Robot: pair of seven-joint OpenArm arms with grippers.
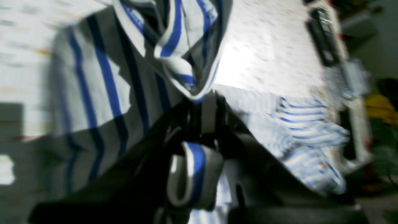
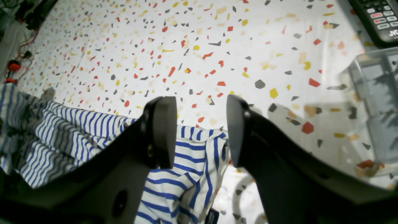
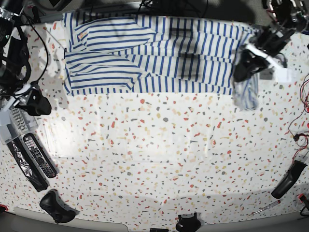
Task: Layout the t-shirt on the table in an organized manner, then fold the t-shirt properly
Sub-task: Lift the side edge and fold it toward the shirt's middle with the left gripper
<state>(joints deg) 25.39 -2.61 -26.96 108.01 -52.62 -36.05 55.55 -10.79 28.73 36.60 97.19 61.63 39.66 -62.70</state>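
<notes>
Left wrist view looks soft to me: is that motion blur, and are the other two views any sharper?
Left wrist view: smeared throughout, the blue-striped white cloth t-shirt half in dark shadow, glare on the speckled terrazzo table. Right wrist view: crisp, edges bowed by the lens. Base view: sharp, evenly lit, edges curved.

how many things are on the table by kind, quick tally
striped t-shirt: 1
remote controls: 2, lying side by side at the table edge
clear container: 1, beside the remotes
dark objects at the near edge, kind unclear: 2
total: 6, plus a black object and a thin tool at the right
</notes>
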